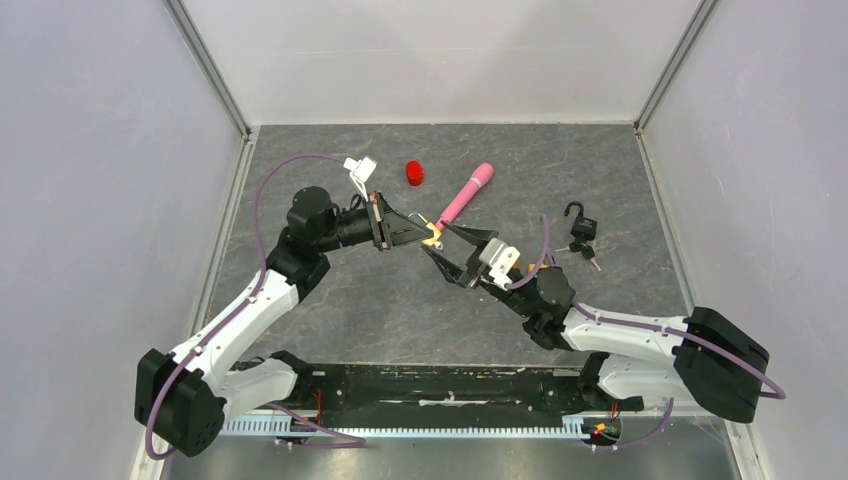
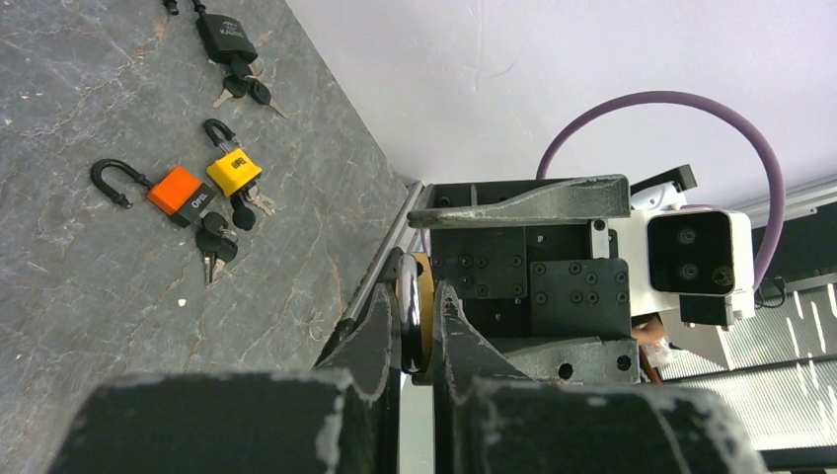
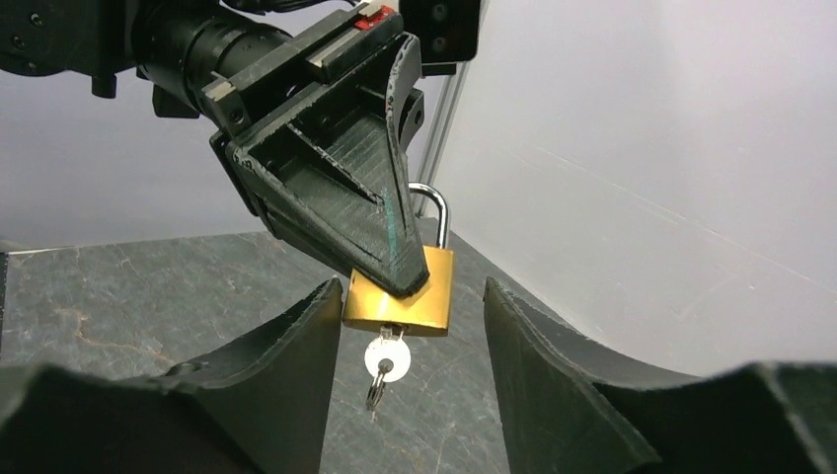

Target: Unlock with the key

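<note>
My left gripper [image 1: 425, 235] is shut on a brass padlock [image 3: 410, 296] and holds it in the air above the middle of the table. In the left wrist view the padlock [image 2: 426, 296] shows edge-on, pinched between the two fingers. A silver key [image 3: 383, 357] with a small ring sits in the keyhole and hangs below the body. My right gripper [image 3: 413, 291] is open, with one finger on each side of the padlock's body. The left finger is close to the padlock's corner and the right finger stands well off. The key is touched by neither finger.
On the table to the right lie an orange padlock [image 2: 178, 193], a yellow padlock [image 2: 235, 170] and a black padlock [image 1: 580, 228], each with keys. A red cap [image 1: 414, 173] and a pink cylinder [image 1: 465, 193] lie further back. White walls enclose the table.
</note>
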You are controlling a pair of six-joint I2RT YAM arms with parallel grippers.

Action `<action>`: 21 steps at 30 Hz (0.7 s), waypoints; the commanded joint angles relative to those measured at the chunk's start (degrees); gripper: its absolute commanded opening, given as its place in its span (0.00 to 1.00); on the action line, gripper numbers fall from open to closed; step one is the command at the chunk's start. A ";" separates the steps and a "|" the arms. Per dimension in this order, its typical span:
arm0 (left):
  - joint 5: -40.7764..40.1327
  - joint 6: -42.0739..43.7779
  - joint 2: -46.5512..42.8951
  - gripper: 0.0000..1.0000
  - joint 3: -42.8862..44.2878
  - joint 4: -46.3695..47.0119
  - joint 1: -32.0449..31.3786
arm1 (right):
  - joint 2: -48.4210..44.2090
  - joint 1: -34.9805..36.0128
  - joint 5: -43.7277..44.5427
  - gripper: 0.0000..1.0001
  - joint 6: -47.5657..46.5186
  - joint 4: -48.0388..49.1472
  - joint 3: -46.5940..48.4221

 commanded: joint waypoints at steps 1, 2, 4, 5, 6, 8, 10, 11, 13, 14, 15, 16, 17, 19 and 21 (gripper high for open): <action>-0.56 1.05 -0.39 0.02 0.39 2.16 -0.07 | 0.80 -0.07 0.01 0.54 0.60 2.00 2.74; -0.49 1.05 -0.41 0.02 0.47 2.16 -0.07 | 0.83 -0.12 0.00 0.52 0.66 1.90 2.80; -0.40 1.05 -0.48 0.02 0.63 2.19 -0.07 | 0.98 -0.09 0.00 0.49 0.76 0.81 3.18; -0.47 0.97 -0.55 0.02 0.65 2.18 -0.07 | 1.04 -0.09 -0.04 0.49 0.80 0.33 3.32; -0.55 0.97 -0.66 0.02 0.74 2.14 -0.07 | 0.98 -0.13 -0.04 0.49 0.83 0.23 3.26; -0.66 0.80 -0.74 0.02 0.83 2.18 -0.07 | 0.99 -0.07 -0.09 0.51 0.96 0.06 3.24; -0.82 0.62 -0.79 0.02 0.92 2.16 -0.07 | 1.13 -0.04 -0.23 0.53 1.05 -0.23 3.33; -0.91 0.61 -0.89 0.02 0.96 2.14 -0.07 | 1.16 -0.04 -0.26 0.53 1.13 -0.19 3.33; -0.93 0.44 -0.92 0.02 1.04 2.14 -0.07 | 1.33 -0.04 -0.08 0.53 1.06 -0.17 3.42; -0.92 0.37 -0.84 0.02 1.00 2.18 -0.07 | 1.43 -0.02 -0.09 0.52 0.98 -0.17 3.54; -1.00 0.31 -0.93 0.02 1.02 2.19 -0.07 | 1.52 -0.04 -0.11 0.51 0.97 -0.31 3.65; -0.93 0.26 -0.95 0.02 1.03 2.14 -0.07 | 1.61 -0.03 -0.17 0.51 0.97 -0.52 3.84; -0.92 0.19 -0.91 0.02 1.07 2.18 -0.08 | 1.75 -0.03 -0.17 0.50 1.02 -0.72 4.11; -0.97 0.18 -0.95 0.02 1.13 2.18 -0.07 | 1.95 -0.03 -0.24 0.44 0.93 -0.97 4.29; -0.92 0.09 -0.88 0.02 1.09 2.19 -0.09 | 2.06 0.01 -0.26 0.28 0.80 -1.02 4.40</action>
